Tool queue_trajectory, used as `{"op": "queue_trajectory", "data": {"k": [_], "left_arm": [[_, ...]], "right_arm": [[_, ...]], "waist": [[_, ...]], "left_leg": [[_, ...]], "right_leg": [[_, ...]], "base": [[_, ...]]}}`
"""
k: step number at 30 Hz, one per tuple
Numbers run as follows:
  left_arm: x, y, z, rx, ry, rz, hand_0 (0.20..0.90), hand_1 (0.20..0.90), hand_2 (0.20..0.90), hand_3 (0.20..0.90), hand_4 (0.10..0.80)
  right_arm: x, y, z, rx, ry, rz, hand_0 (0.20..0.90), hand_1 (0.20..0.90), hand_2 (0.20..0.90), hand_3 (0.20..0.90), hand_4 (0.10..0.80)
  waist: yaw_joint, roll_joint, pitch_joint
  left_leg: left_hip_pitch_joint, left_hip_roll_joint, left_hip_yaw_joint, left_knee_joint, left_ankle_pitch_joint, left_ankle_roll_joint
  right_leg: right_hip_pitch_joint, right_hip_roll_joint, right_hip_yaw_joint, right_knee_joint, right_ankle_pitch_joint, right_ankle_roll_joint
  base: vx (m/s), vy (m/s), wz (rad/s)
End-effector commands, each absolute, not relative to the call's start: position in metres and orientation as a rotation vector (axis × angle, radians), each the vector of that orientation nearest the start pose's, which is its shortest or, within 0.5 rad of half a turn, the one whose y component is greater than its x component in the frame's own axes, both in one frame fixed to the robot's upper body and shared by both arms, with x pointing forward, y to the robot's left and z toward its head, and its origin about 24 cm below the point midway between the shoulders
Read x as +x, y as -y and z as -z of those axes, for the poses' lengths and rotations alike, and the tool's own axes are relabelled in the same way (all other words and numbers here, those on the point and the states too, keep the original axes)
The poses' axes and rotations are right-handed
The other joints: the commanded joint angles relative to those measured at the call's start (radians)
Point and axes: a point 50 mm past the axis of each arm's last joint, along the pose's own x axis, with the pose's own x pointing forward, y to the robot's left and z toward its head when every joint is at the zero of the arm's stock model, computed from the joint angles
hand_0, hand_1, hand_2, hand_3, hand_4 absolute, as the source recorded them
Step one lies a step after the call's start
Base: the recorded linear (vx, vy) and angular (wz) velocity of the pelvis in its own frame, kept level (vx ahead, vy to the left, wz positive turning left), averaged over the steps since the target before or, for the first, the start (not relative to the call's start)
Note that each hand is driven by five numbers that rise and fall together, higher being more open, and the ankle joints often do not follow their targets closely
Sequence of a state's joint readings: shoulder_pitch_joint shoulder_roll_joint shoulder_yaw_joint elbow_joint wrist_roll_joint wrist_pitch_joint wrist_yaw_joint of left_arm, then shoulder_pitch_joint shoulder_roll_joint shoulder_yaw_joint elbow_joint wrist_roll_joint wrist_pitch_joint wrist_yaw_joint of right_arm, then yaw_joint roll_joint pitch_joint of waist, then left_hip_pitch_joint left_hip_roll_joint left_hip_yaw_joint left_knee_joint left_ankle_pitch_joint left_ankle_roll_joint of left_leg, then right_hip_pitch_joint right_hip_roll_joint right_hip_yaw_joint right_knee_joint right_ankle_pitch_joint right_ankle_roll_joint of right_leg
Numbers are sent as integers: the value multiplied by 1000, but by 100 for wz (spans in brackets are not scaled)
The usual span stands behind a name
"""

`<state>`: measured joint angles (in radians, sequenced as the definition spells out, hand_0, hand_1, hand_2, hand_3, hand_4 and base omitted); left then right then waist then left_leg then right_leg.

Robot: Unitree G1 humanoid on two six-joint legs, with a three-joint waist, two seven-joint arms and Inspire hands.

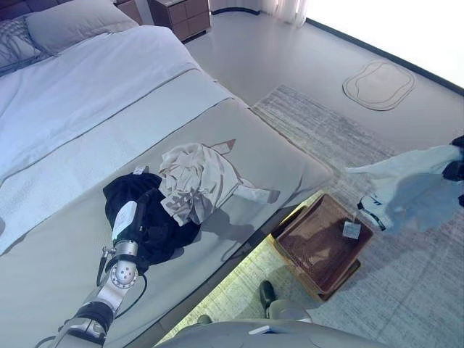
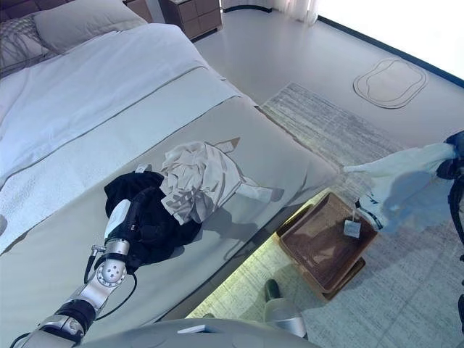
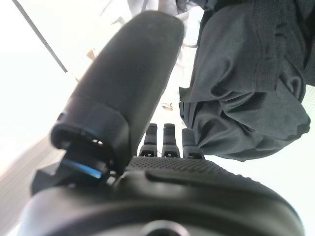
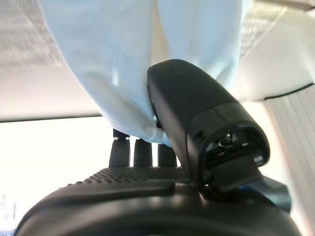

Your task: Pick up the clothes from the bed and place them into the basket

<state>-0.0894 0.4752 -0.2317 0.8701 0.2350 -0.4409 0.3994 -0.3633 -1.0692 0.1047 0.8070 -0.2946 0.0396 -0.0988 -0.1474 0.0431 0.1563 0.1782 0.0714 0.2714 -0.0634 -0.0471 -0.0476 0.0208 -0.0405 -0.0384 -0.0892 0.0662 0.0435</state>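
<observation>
Left hand (image 1: pixel 129 226) hovers open just above the black garment (image 1: pixel 148 217) on the bed (image 1: pixel 65 181) beside a cream garment (image 1: pixel 196 180), while right hand (image 4: pixel 197 128) pinches a pale blue garment (image 1: pixel 413 188) just beyond the basket (image 1: pixel 319 243) on the rug (image 1: pixel 406 290).

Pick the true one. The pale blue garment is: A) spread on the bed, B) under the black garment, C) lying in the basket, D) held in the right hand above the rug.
D: the right hand pinches the pale blue garment, which hangs beside the basket.
</observation>
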Motion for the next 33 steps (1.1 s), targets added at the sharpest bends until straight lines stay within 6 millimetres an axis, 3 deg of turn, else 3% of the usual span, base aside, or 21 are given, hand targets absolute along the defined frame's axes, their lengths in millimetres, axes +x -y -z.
{"op": "queue_trajectory", "data": {"k": [1, 11, 12, 13, 33], "left_arm": [[239, -273, 20, 812, -69, -131, 900, 900, 900, 900, 800], [240, -267, 23, 801, -80, -106, 900, 900, 900, 900, 800], [240, -268, 23, 799, -80, -107, 900, 900, 900, 900, 800], [240, -267, 22, 797, -78, -107, 900, 900, 900, 900, 800], [240, -264, 21, 779, -63, -107, 900, 900, 900, 900, 800]], "right_arm": [[263, 441, -167, -1257, -321, 606, 300, 300, 300, 200, 100], [255, 444, -141, -1280, -418, 581, 300, 300, 300, 200, 100], [253, 445, -139, -1288, -430, 583, 476, 476, 476, 406, 306], [252, 446, -136, -1294, -443, 586, 900, 900, 900, 900, 800], [246, 445, -126, -1301, -464, 589, 900, 900, 900, 900, 800]], "waist": [[16, -23, -53], [7, 19, -42], [7, 23, -41], [8, 26, -39], [11, 25, -34]], "left_leg": [[-66, -18, -22, 44, -39, 7], [-71, -25, -15, 54, -40, -3], [-72, -25, -15, 53, -40, -3], [-72, -26, -15, 53, -39, -4], [-70, -24, -20, 53, -38, -9]], "right_leg": [[-36, -13, -35, 89, -66, 56], [-43, -20, -38, 91, -67, 57], [-44, -21, -38, 91, -67, 57], [-45, -22, -39, 91, -66, 57], [-44, -21, -44, 94, -68, 55]], "base": [[-18, -36, 1], [-5, -7, 0], [0, 0, 0], [-33, 4, 0], [-2, 0, 0]]}}
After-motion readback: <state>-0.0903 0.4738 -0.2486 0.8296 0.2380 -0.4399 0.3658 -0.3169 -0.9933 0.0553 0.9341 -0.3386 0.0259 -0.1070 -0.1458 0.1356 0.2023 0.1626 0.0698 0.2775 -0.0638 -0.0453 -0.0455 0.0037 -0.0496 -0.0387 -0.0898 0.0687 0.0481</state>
